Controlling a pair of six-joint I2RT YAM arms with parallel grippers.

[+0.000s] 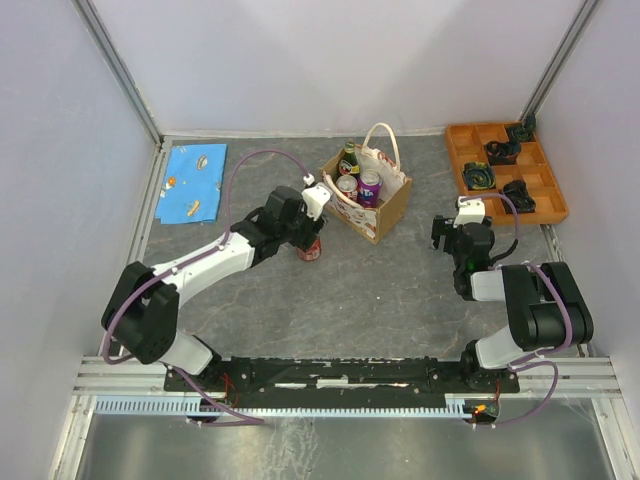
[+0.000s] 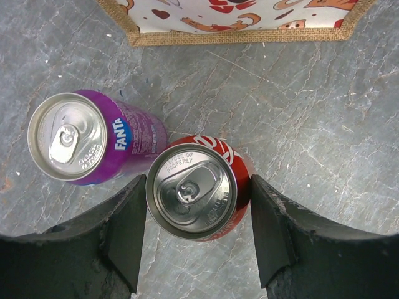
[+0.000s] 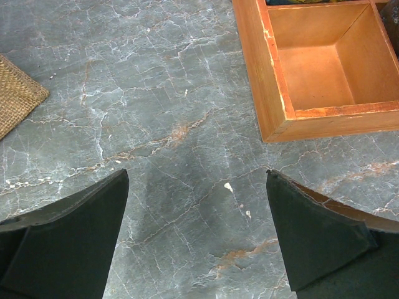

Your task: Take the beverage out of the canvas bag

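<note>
- A small boxy tan-brown canvas bag [image 1: 385, 212], with white looped handles and a white side panel printed in red, stands midway along the tabletop's [image 1: 380, 290] far edge.
- A green glass bottle [image 1: 348, 158] and two cans stand inside it.
- A red drink can [image 2: 193, 190] stands upright outside the bag, on its near-left side.
- The left tool [image 2: 198, 179] grasps this can, one finger pressed to each side.
- A purple Fanta can [image 2: 93, 137] stands just beside it.
- The right tool [image 3: 197, 187] is spread wide over bare stone, near an orange wooden compartment tray [image 3: 262, 93].
</note>
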